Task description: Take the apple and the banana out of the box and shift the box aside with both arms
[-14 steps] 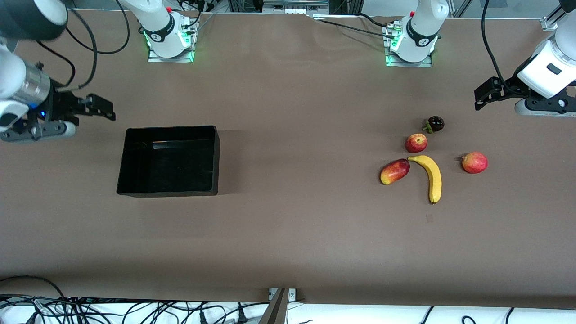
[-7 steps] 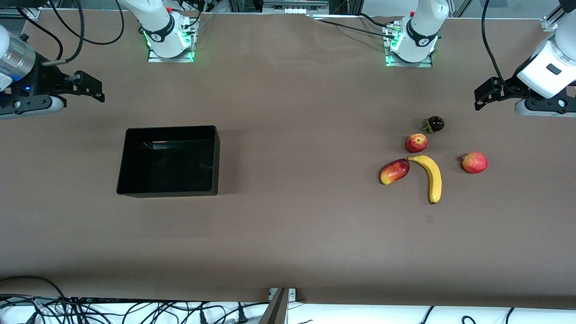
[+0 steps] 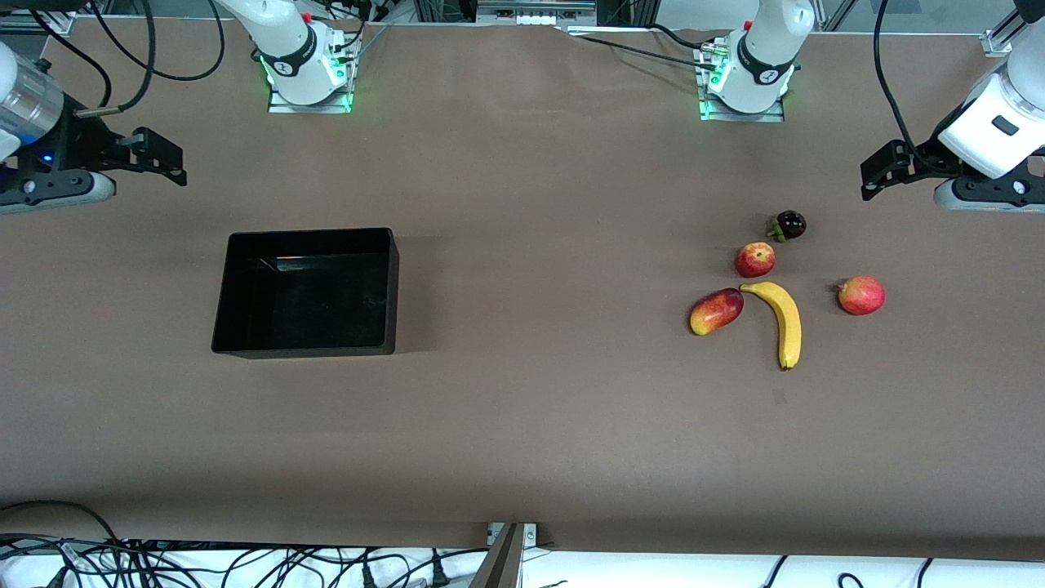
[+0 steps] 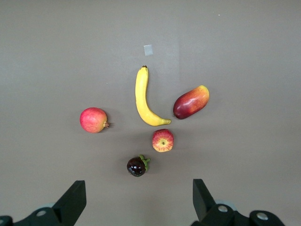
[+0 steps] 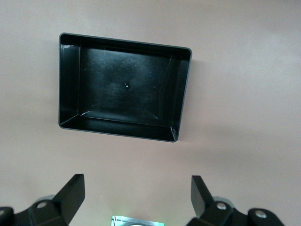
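The black box [image 3: 229, 286] sits empty toward the right arm's end of the table; it also shows in the right wrist view [image 5: 69, 80]. The fruits lie toward the left arm's end: a mangosteen [image 3: 790, 224], an apple [image 3: 754, 260], a banana [image 3: 784, 320], a mango [image 3: 716, 311] and a pomegranate. In the left wrist view the mangosteen [image 4: 137, 165], apple [image 4: 162, 140], banana [image 4: 142, 98], mango [image 4: 191, 101] and pomegranate all show. My left gripper [image 3: 878, 174] [image 4: 136, 205] is open and empty, high over the table edge. My right gripper [image 3: 159, 155] [image 5: 136, 200] is open and empty, high up.
The arm bases [image 3: 306, 69] [image 3: 747, 77] stand at the table's back edge. A small pale mark [image 3: 779, 396] lies on the brown table, nearer the front camera than the banana. Cables [image 3: 163, 563] run along the front edge.
My right gripper has risen and drawn back from beside the box toward its end of the table. The left arm, the box and the fruits have not moved.
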`<state>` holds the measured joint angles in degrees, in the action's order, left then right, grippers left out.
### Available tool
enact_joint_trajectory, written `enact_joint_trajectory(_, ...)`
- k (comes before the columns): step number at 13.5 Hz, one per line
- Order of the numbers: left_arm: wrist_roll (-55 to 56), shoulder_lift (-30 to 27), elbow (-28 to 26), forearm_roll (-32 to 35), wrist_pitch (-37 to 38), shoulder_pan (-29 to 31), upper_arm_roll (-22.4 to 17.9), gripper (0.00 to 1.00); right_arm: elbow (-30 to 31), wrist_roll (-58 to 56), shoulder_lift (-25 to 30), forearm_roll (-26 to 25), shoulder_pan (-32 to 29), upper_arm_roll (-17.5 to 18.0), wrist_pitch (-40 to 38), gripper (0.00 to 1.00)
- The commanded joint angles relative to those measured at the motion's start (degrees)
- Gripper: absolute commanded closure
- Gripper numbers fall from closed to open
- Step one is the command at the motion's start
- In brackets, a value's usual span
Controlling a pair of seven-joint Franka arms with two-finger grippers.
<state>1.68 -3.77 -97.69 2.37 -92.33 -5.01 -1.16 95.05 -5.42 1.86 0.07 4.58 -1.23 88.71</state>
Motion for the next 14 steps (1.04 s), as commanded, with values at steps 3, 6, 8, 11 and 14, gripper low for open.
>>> enact_joint_trajectory(3, -0.01, 0.95, 2.07, -0.96, 1.36, 0.26, 0.11, 0.0, -0.83, -0.12, 0.96, -0.25, -1.32, 1.41, 0.41, 0.0)
enact_joint_trajectory(6, 0.17, 1.04, 2.07, -0.96, 1.19, 0.26, 0.11, 0.0, -3.02, -0.03, -0.09, -0.16, -1.5, 1.14, -0.47, 0.0)
enact_joint_trajectory(8, 0.17, 1.31, 2.15, -1.05, 1.1, 0.09, 0.2, 0.0, -2.94, -0.73, -0.18, -0.25, -1.41, 1.23, -1.08, 0.0)
enact_joint_trajectory(11, -0.1, 1.39, 2.15, -1.05, 1.19, 0.26, 0.2, 0.0, -3.11, -1.26, -0.36, -0.25, -1.24, 1.32, -1.17, 0.0)
enact_joint_trajectory(14, -0.1, 1.48, 2.24, -1.05, 1.28, 0.26, 0.2, 0.0, -3.11, -1.09, -0.36, -0.16, -1.32, 1.23, -1.26, 0.0)
